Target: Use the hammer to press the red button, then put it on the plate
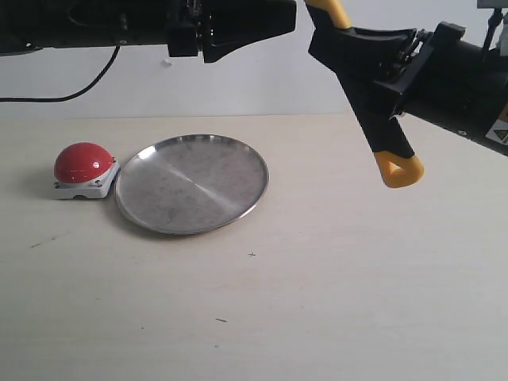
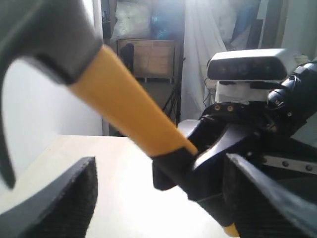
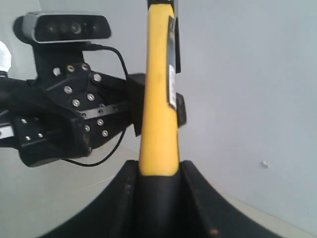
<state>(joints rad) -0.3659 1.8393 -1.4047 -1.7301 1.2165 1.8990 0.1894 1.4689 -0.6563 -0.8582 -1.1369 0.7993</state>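
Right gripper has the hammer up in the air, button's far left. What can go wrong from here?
1. The red button sits right beside the plate. The left gripper can take the hammer over to press it, but the hammer may clip the plate's rim.
2. The grip is on the black handle, well away from the head, so the hammer might pivot when it presses.
3. The open left gripper hangs close to the hammer's head, so the arms could collide.

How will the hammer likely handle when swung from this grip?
Likely stiff: the hammer shows no bend. Probably head-heavy, so it may pivot in the right gripper clamped on its black handle.
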